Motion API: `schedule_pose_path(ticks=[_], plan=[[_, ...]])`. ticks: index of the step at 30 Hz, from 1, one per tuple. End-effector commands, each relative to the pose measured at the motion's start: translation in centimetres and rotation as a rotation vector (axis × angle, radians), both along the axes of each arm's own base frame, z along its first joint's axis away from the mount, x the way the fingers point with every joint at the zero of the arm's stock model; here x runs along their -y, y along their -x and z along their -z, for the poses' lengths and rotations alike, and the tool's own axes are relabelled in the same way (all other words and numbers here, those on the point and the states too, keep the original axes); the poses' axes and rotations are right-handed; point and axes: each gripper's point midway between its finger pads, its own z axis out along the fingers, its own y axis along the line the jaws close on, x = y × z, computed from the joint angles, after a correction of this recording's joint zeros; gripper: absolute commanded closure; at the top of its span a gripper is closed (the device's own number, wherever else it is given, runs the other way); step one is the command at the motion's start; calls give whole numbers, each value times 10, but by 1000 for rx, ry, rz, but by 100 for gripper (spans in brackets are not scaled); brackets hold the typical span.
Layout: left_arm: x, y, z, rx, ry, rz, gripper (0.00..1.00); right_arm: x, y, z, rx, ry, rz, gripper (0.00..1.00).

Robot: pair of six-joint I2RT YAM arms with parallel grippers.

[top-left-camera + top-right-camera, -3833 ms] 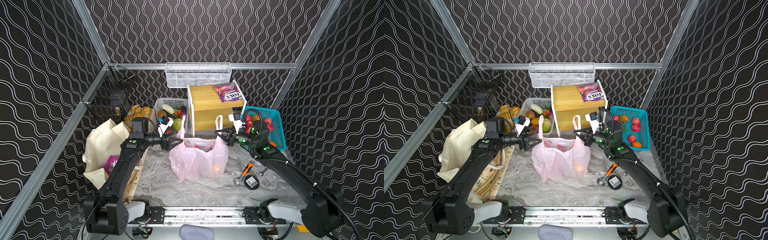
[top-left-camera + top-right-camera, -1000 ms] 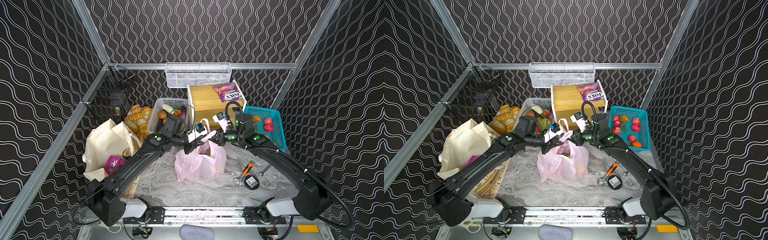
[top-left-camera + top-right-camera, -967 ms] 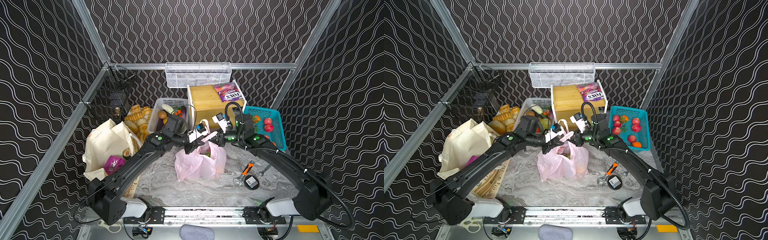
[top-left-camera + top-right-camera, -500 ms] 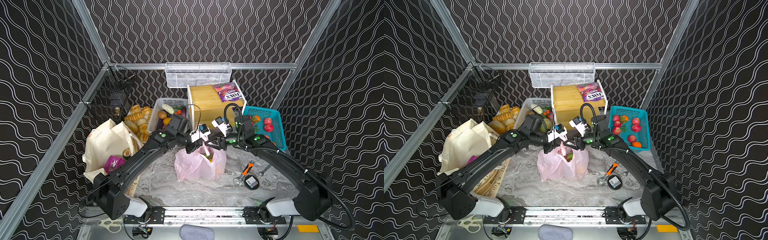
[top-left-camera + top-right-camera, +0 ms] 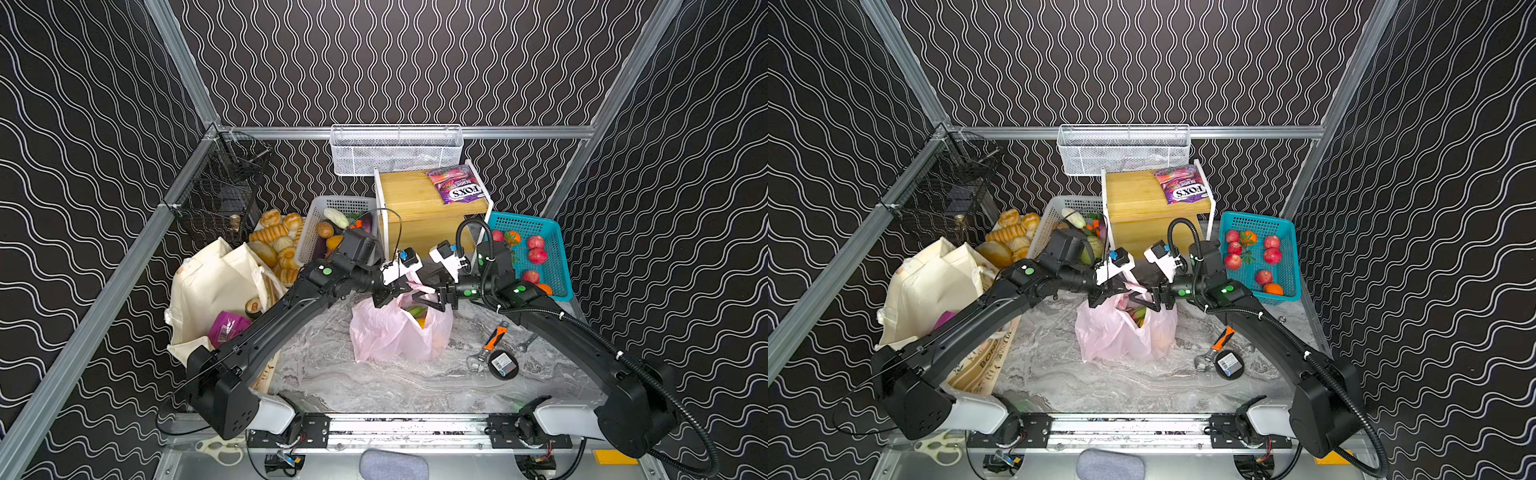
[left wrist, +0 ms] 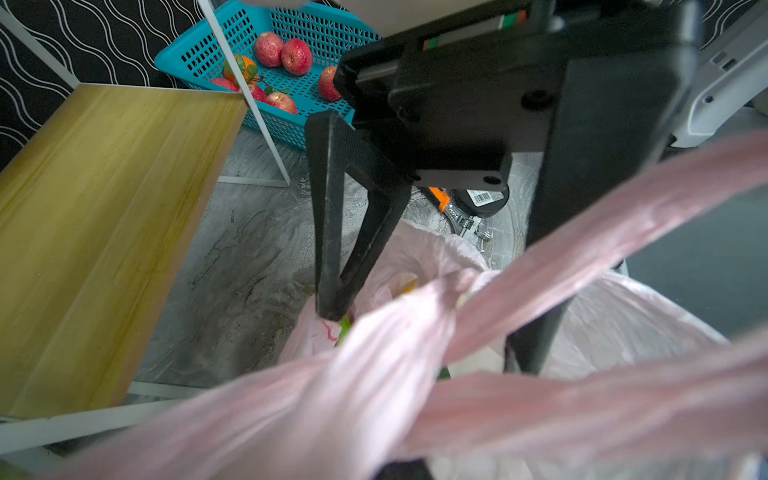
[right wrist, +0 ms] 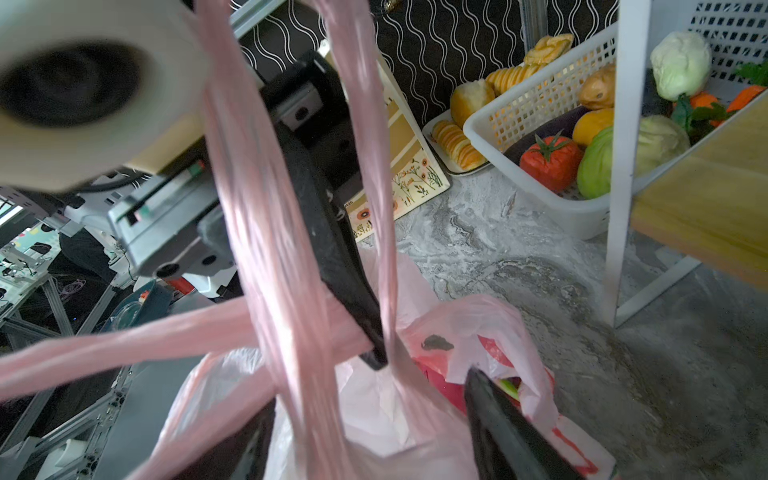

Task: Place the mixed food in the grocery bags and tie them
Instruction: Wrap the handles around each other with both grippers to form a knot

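Black wave-patterned walls, grey marble tabletop [image 5: 374, 386]. My left gripper [image 5: 383, 298] is clamped tight on the bunched handle strands [image 6: 374, 365] of the pink plastic carrier bag [image 5: 395, 336]. My right gripper [image 5: 429, 301], just beside it at 3 o'clock, has its jaws wide apart and grips nothing. The bag body sits at 6 o'clock under both, toy food inside. I judge the film light, limp, slippery and easily torn, so take the twisted strands, never the body. Strands cross; knot not yet cinched. The canvas tote [image 5: 216, 286] lies at 9 o'clock, mouth open, with a magenta pouch [image 5: 226, 328] inside.

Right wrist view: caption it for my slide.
Left gripper pinches handles of the pink plastic bag; right gripper open over its mouth.
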Motion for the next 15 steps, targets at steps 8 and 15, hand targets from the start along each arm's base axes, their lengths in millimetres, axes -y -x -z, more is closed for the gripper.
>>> schedule_pose_path(ticks=[8, 15], plan=[[9, -1, -8, -23, 62, 4, 98, -7, -7, -19, 1, -133, 8, 25], [10, -3, -7, -27, 65, -7, 97, -6, -7, -27, -5, -196, 32, 24]])
